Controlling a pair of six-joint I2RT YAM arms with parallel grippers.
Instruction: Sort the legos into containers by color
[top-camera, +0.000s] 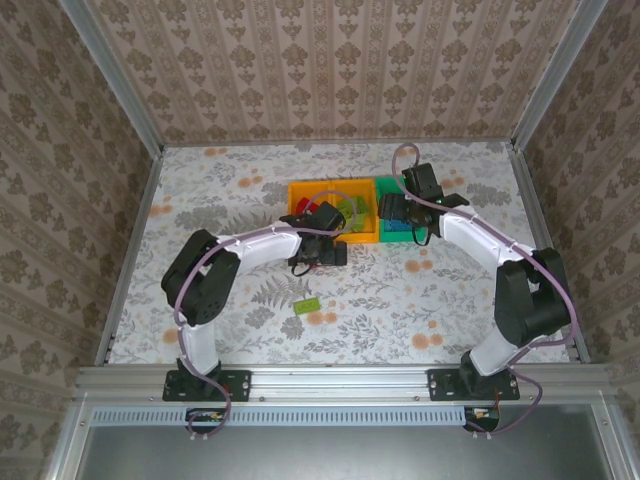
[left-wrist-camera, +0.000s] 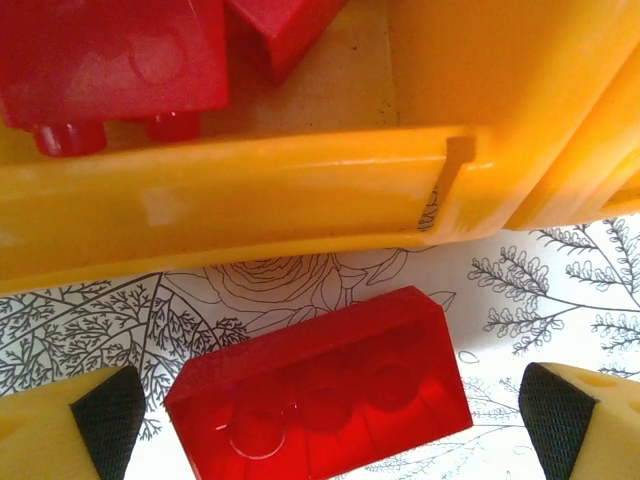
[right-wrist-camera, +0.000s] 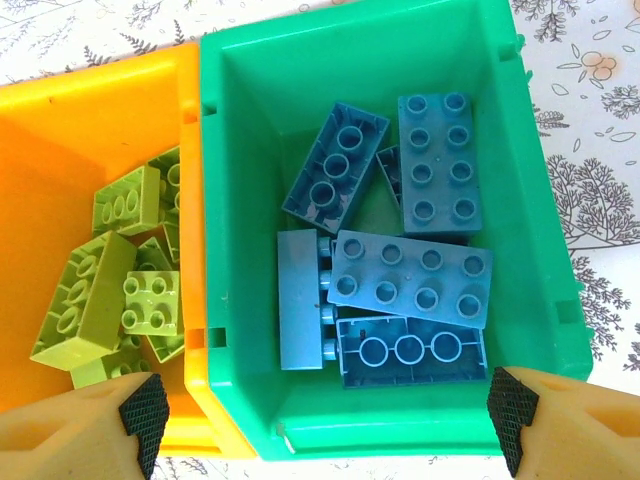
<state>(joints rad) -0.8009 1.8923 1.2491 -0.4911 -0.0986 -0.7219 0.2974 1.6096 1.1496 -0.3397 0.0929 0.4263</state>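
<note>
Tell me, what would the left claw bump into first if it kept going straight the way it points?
The red brick, lying on the table inside the open left claw, looks first in line. Just past it stands the wall of the orange-yellow bin, though depth is hard to judge here.

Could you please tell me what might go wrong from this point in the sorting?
1. The red brick lies close beside the yellow bin; the left gripper, jaws open either side of it, might bump the bin or grip the brick askew.
2. A lime brick sits alone on the table and could be overlooked.
</note>
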